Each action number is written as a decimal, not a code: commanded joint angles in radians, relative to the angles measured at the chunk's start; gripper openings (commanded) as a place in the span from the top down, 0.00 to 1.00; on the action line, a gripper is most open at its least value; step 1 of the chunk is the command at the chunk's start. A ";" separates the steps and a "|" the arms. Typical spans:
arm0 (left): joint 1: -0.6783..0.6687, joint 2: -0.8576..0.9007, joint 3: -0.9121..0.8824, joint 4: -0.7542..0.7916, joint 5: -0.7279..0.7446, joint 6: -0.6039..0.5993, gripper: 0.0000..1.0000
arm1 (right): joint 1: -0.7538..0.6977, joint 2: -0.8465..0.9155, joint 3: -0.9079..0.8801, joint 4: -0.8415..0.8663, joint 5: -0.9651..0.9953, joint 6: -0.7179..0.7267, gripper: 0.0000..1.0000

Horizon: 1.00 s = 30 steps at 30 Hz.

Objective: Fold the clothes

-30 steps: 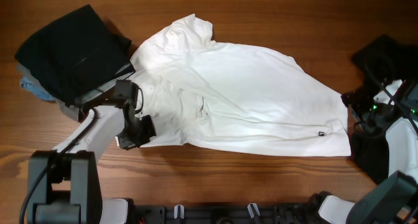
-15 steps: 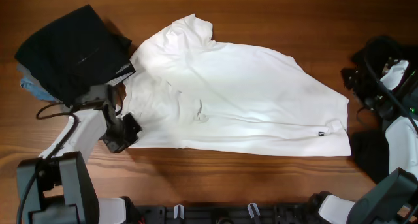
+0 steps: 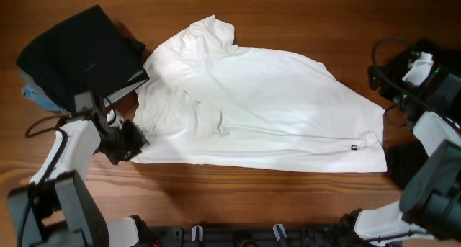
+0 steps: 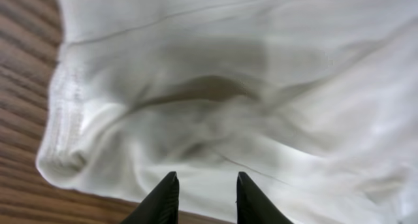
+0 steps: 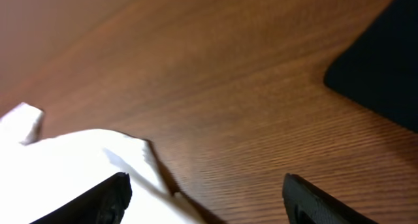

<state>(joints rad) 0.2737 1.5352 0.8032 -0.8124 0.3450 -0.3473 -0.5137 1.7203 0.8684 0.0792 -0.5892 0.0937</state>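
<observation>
Pretty much the whole overhead view is taken up by a reddish-brown wooden worktop (image 3: 238, 200), grain run side to side. A black rail (image 3: 238, 236) is fitted along the near edge. Nearer wood is washed paler by the light.

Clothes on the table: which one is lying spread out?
The white T-shirt, stretched wide across the middle. The black garment is bundled up small at the left end.
</observation>
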 commanded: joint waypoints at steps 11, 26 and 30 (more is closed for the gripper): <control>-0.133 -0.325 0.119 -0.005 0.074 0.086 0.60 | 0.013 0.188 0.014 -0.038 0.073 -0.093 0.23; -0.141 -0.340 0.119 -0.002 0.074 0.086 0.61 | 0.093 0.187 0.014 -0.156 0.016 -0.036 0.78; -0.141 -0.340 0.119 0.002 0.074 0.086 0.62 | 0.072 0.152 0.042 -0.062 0.006 0.139 0.96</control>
<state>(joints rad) 0.1371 1.2057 0.9081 -0.8146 0.4030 -0.2848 -0.4240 1.8851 0.8906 -0.0212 -0.5755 0.0856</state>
